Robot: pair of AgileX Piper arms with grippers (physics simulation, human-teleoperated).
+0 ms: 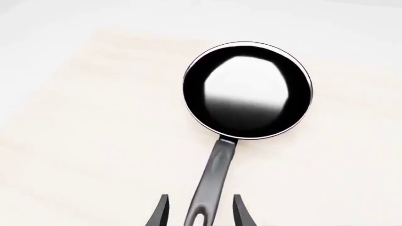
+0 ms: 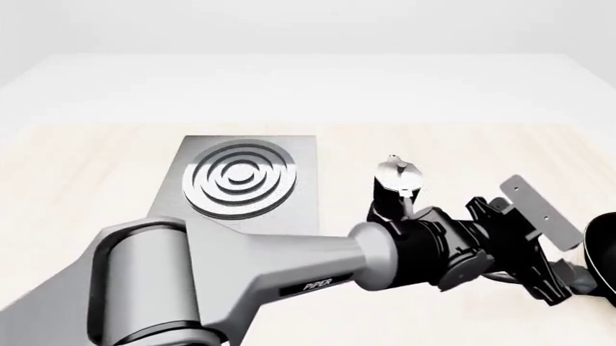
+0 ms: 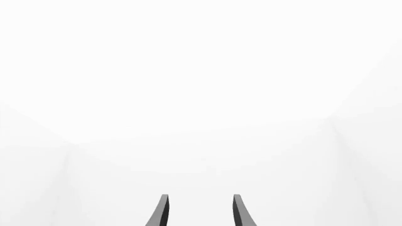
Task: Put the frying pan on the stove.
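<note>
The frying pan (image 1: 246,90) is round and black with a glossy inside and a thin pale rim, and lies flat on the pale wooden table. Its long dark grey handle (image 1: 213,179) runs back between my left gripper's fingers. My left gripper (image 1: 199,197) is open, with a gap on each side of the handle's loop end. In the front view the left arm reaches across to the far right, where only the pan's edge (image 2: 604,252) shows by the gripper (image 2: 566,285). The stove (image 2: 241,180), a grey slab with silver rings, lies at the centre left. My right gripper (image 3: 199,197) is open and empty.
A black-and-silver moka pot (image 2: 397,184) stands between the stove and the pan, just behind the left arm's wrist. The left arm's body (image 2: 241,281) crosses the front of the table. The right wrist view shows only white surroundings.
</note>
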